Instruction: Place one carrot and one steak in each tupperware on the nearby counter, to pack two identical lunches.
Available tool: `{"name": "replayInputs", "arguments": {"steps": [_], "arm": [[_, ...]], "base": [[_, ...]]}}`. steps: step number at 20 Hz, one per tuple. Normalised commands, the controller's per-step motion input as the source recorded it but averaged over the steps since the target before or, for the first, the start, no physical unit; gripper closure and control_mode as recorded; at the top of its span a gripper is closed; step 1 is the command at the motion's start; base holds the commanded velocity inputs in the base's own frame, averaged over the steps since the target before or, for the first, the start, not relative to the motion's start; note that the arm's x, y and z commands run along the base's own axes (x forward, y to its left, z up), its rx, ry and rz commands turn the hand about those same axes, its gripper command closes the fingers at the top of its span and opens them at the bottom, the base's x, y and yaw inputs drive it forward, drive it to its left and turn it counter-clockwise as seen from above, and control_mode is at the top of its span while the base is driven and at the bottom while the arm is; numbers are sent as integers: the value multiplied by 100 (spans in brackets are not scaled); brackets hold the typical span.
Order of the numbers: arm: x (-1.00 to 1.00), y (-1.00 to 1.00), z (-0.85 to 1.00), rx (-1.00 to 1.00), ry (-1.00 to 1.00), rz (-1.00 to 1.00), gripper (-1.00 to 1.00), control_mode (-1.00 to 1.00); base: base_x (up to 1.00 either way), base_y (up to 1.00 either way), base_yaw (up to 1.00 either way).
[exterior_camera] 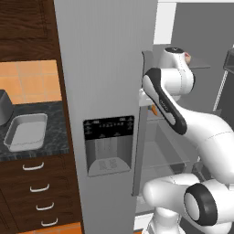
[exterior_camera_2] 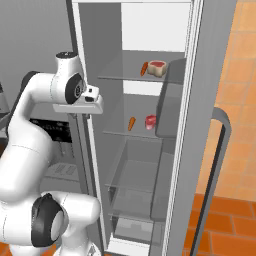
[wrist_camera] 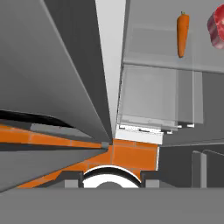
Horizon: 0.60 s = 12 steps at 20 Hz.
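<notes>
Inside the open fridge, the upper shelf carries a carrot (exterior_camera_2: 144, 68) beside a steak (exterior_camera_2: 156, 68) with a pale tan edge. One shelf down lie the second carrot (exterior_camera_2: 131, 123) and the second steak (exterior_camera_2: 150, 122); the hand view also has this carrot (wrist_camera: 183, 33) and steak (wrist_camera: 217, 30) at its top right. My gripper (exterior_camera_2: 81, 116) hangs left of the fridge opening, level with the lower pair, pointing down. It is open and holds nothing, its fingertips (wrist_camera: 72, 180) spread wide. One grey tupperware (exterior_camera: 26, 131) sits on the black counter (exterior_camera: 57, 119) at the far left.
The closed fridge door with its dispenser panel (exterior_camera: 109, 144) stands between the counter and the arm. The open door (exterior_camera_2: 210, 125) with its dark handle (exterior_camera_2: 220, 165) is on the right. A toaster (exterior_camera: 3, 107) stands behind the tray. Clear drawers (exterior_camera_2: 135, 180) fill the lower fridge.
</notes>
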Motion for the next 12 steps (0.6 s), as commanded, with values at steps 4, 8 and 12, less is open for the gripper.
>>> {"name": "replayInputs", "arguments": {"steps": [4, 8, 12], "arm": [[-37, 0, 0, 0, -2, 0, -100, -100], [-67, -3, 21, -4, -5, 2, -100, -100], [-35, -12, 51, -13, 0, 4, -100, -100]], "base": [[0, 0, 0], [0, 0, 0], [0, 0, 0]]}}
